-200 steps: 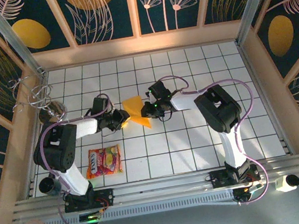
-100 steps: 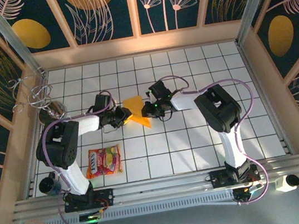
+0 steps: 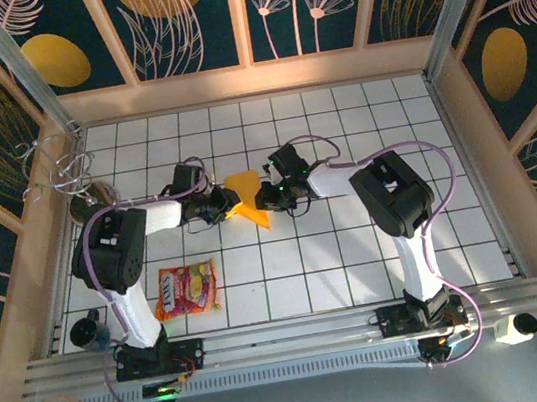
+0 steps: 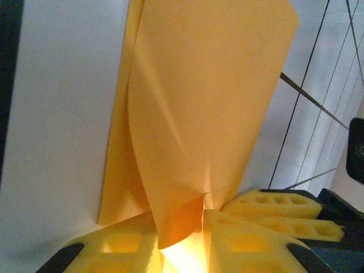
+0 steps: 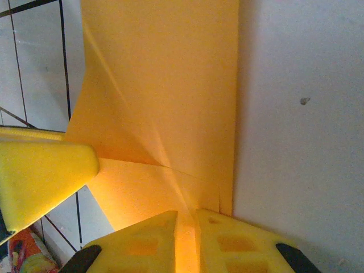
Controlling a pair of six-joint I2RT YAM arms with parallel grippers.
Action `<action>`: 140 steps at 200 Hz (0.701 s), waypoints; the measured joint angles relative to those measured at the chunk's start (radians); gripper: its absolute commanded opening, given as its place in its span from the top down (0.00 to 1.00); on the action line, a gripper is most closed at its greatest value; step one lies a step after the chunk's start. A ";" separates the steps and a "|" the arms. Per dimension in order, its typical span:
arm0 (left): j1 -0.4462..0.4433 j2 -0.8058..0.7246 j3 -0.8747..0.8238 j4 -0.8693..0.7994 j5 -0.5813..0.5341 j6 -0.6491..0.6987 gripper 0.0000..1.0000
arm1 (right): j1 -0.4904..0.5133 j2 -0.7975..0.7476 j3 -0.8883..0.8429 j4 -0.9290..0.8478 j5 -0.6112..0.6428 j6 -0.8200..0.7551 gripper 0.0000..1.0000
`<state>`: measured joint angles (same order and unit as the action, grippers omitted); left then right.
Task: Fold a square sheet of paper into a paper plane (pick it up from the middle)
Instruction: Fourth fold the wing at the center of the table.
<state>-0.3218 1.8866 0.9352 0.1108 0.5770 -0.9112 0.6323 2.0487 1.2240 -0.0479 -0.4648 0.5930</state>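
Observation:
The square sheet of paper (image 3: 245, 194) is orange-yellow and creased into a pointed shape. It hangs just above the tiled floor mid-table, between the two arms. My left gripper (image 3: 228, 205) is closing on its left edge; in the left wrist view the paper (image 4: 205, 102) fans upward from between my yellow foam fingers (image 4: 233, 239). My right gripper (image 3: 266, 197) is part open at the right edge, where the paper (image 5: 165, 91) shows diagonal creases running down between the fingers (image 5: 186, 233). The left gripper's finger (image 5: 40, 170) shows at the left of the right wrist view. The paper plane is not finished yet.
A red-and-yellow snack packet (image 3: 187, 289) lies on the tiles near the left arm's base. A dark cup (image 3: 85, 332) sits at the near left edge. A wire object (image 3: 60, 171) and a metal piece (image 3: 96, 196) are at the left wall. Wooden walls enclose the floor.
My left gripper has moved right and slightly back to the paper's left edge and is closing on it. The right gripper has stayed in place.

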 measured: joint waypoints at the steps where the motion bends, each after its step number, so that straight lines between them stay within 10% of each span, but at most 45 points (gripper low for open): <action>1: 0.000 0.001 0.001 0.000 0.000 0.001 0.79 | 0.000 0.000 0.000 0.000 0.000 -0.001 0.83; 74: 0.003 0.029 0.037 -0.040 0.000 0.027 0.96 | 0.001 -0.007 0.009 -0.001 0.028 -0.068 0.71; 140: 0.003 -0.024 0.017 -0.012 -0.045 -0.085 0.94 | 0.090 -0.124 0.006 -0.022 0.350 -0.185 0.70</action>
<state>-0.3187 1.8626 0.9524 0.0990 0.5320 -0.9958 0.7227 1.9251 1.2297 -0.0700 -0.1146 0.4080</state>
